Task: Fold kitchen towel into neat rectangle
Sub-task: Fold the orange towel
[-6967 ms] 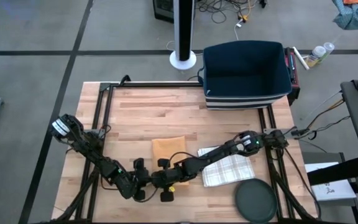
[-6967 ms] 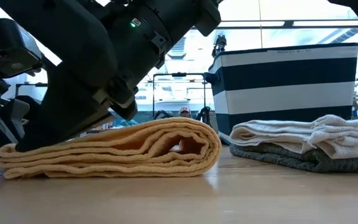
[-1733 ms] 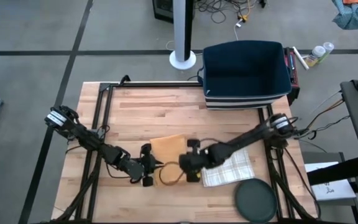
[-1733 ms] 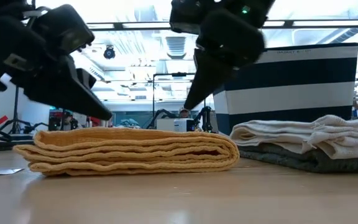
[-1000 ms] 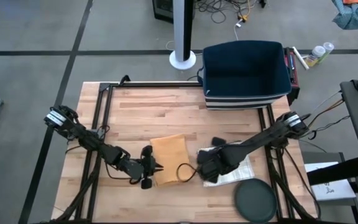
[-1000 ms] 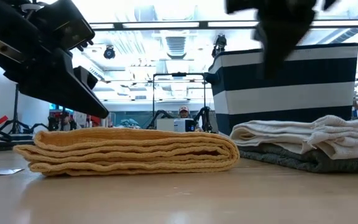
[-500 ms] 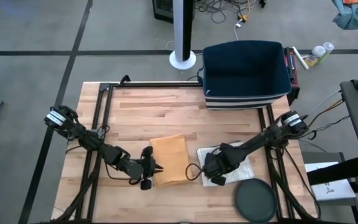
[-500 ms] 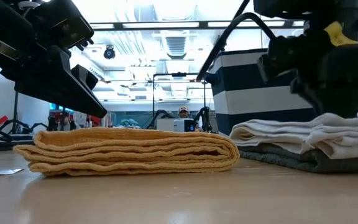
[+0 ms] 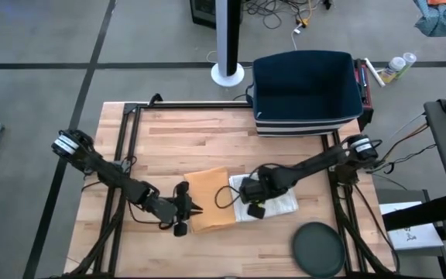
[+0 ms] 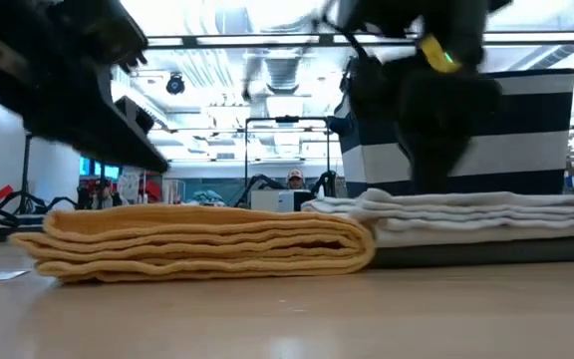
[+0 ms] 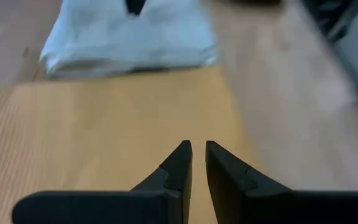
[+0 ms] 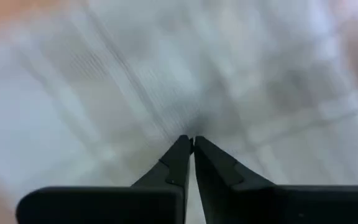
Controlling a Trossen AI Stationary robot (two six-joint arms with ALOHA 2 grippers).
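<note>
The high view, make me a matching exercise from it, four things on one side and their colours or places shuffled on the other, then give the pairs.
1. folded towel
2. checked towel
3. striped bin
4. round lid

A. dark, at the table's near right corner
B. white, under the right end effector
C. navy, at the table's far edge
D. mustard yellow, beside the left end effector

Pairs: 1-D, 2-B, 3-C, 4-A

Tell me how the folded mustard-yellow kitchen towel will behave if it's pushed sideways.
The folded mustard-yellow kitchen towel is probably soft and floppy: its stacked layers sag unevenly. Pushed, it would likely bunch or slide on the smooth wooden table, not roll. It looks light.
</note>
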